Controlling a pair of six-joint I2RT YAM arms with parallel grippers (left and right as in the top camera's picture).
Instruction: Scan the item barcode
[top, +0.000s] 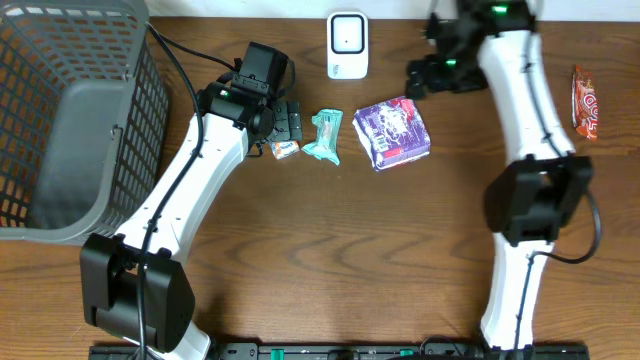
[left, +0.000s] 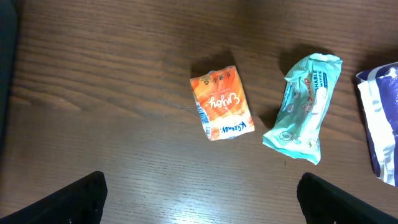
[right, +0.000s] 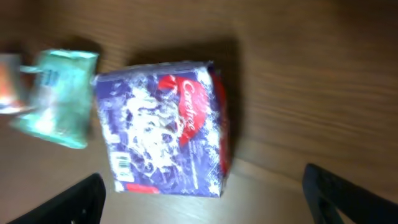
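Purple pack (right: 165, 124) loose ahead of R gripper (right: 202, 186), jaws wide.

- Desk (top: 350, 250): brown wood-grain top, filling both wrist views edge to edge.
- Grain: long wavy bands, running left to right in the overhead view.
- Finish: smooth, with a faint pale sheen in the wrist views.
- Light: even, shadows soft and short.
- Near edge: black rail (top: 340, 351) along the desk front.

Purple box (top: 392, 132) — flat, near white scanner (top: 347, 45)
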